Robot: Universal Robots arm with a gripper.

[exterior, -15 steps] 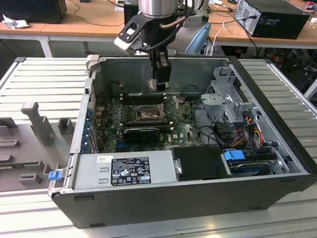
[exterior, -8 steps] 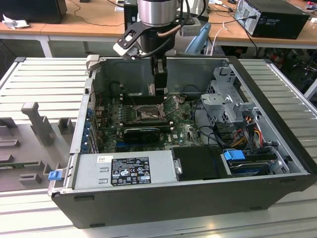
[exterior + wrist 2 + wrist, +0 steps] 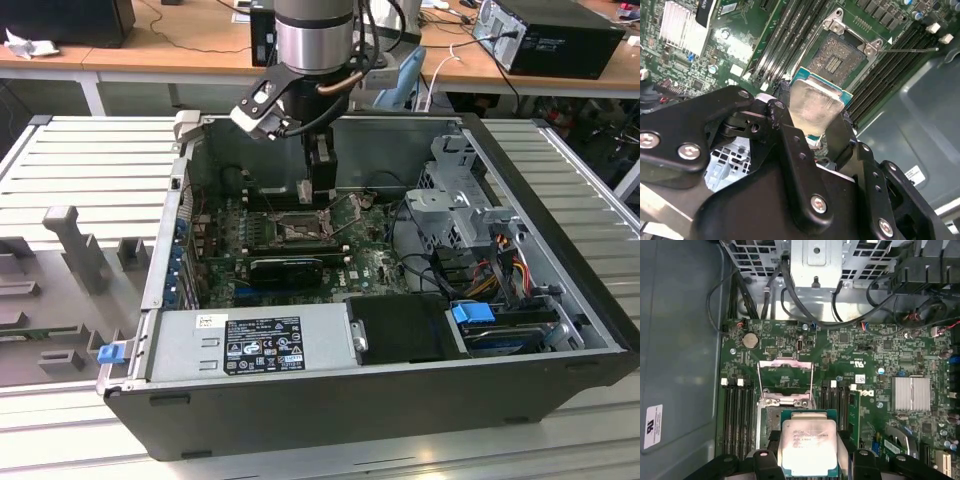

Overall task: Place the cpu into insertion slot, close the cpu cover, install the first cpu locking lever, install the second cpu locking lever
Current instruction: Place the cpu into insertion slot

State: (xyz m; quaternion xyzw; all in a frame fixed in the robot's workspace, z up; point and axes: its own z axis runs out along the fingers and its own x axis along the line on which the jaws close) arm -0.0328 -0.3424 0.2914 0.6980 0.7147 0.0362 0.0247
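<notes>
The black two-fingered gripper [image 3: 319, 190] is clamped on the cpu [image 3: 815, 106] (a small flat square chip with a silver-grey metal top), gripped by two opposite edges; it is held just over the square dark insertion slot [image 3: 837, 60], which lies bare near the middle of the green circuit board [image 3: 865, 355]; the cpu cover [image 3: 785, 401], a thin silver-grey metal frame, is swung open at the slot's edge nearer the grey metal drive cage [image 3: 815, 260].

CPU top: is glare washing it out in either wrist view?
In the second wrist view the cpu carries a broad pale sheen across its metal top; in the first wrist view it is bright but evenly lit, with faint print visible.
</notes>
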